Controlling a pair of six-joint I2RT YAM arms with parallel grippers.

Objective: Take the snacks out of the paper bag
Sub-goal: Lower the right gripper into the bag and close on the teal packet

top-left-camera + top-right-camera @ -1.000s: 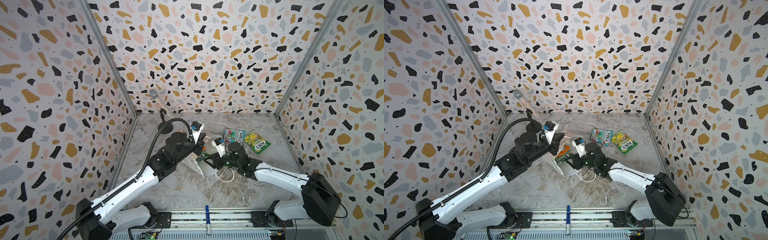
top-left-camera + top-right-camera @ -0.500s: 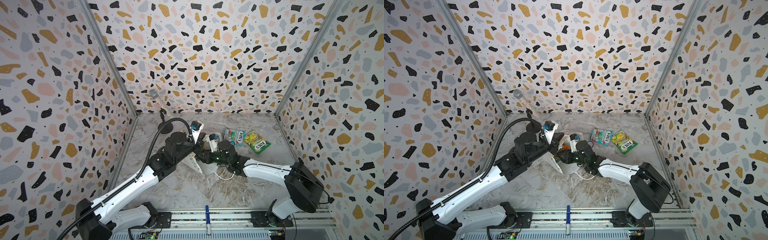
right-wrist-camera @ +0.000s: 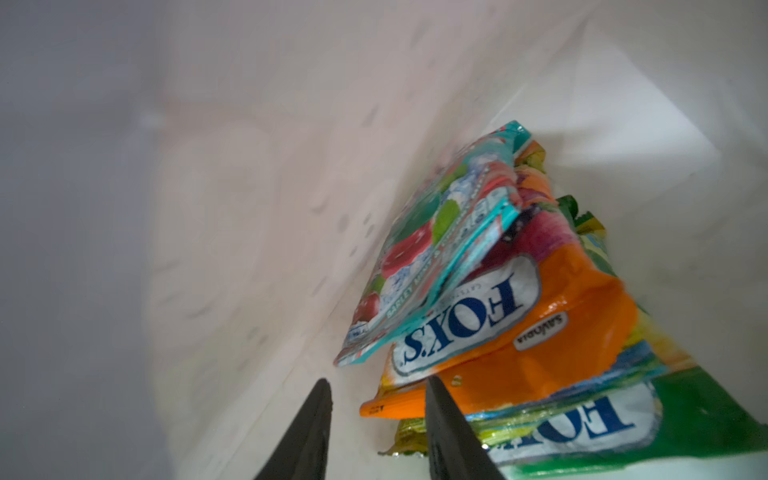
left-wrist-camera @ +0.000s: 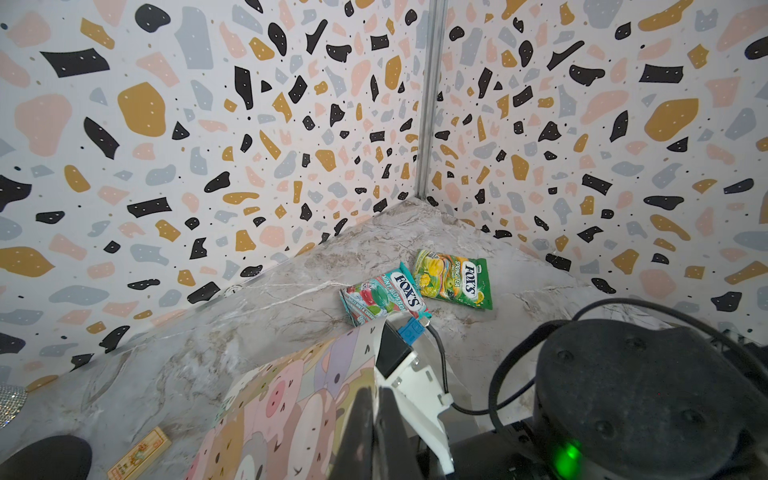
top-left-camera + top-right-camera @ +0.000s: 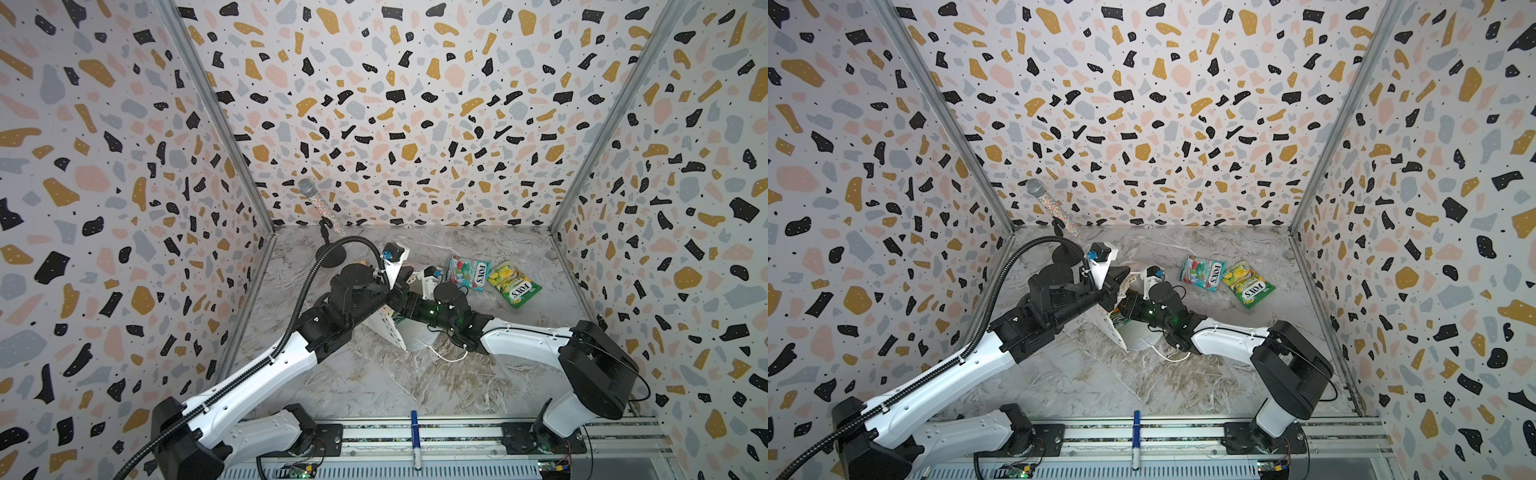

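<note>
Right claw (image 3: pixel 377 382) is hanging spread inside the paper bag (image 3: pixel 249 208), with the corner of the crinkled orange packet (image 3: pixel 561 332) lying between its tips. Glossy teal packet (image 3: pixel 436 232) is overlapping it, green packet (image 3: pixel 685 424) lying underneath. Left claw (image 4: pixel 374 392), pressed together, is pinching the bag's rim. Loose teal packet (image 5: pixel 467 272) and loose yellow-green packet (image 5: pixel 514 284) are lying flat toward the far right corner of the marble counter (image 5: pixel 395 382).

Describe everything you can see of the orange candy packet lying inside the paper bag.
The flat, glossy orange plastic packet carries a white oval label with blue "FOX'S" lettering, and fruit pictures toward its far end. Its surface looks crinkled and shiny. It lies inside the white paper bag, partly covered by a teal-red candy packet and itself covering part of a yellow-green candy packet. Its near corner sits between the parted black fingers of the right claw; whether they touch it cannot be told.
</note>
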